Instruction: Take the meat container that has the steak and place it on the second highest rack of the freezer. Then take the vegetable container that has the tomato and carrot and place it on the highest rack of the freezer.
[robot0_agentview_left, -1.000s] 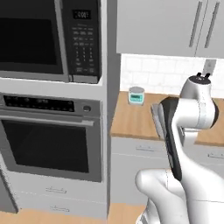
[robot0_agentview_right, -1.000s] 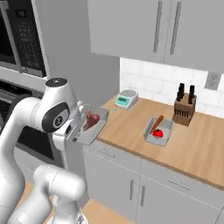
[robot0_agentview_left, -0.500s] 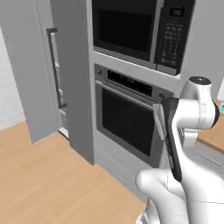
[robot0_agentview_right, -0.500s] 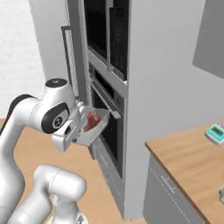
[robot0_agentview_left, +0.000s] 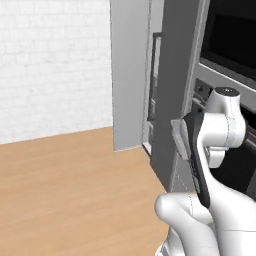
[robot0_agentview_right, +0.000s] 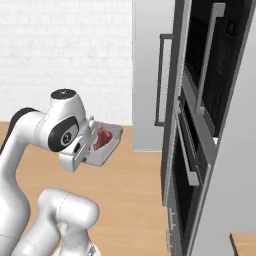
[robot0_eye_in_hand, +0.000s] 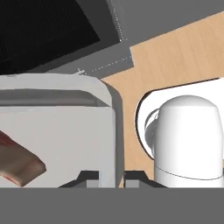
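Glossy white rounded arm (robot0_agentview_right: 30, 135) links, joined by dark bands. Round dark cap with small white mark on one joint (robot0_agentview_right: 66, 138). Bulbous white base (robot0_agentview_left: 200, 227).

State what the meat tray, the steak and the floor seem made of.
Meat tray: probably matte light-grey plastic, given its smooth walls and rounded corners.
Steak: raw meat, reddish with paler streaks.
Floor: likely pale wood or laminate, tan and faintly banded.

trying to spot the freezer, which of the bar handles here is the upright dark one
The freezer door handle, a dark bar standing upright on the grey door. The oven handle is lighter metal and runs lengthwise.
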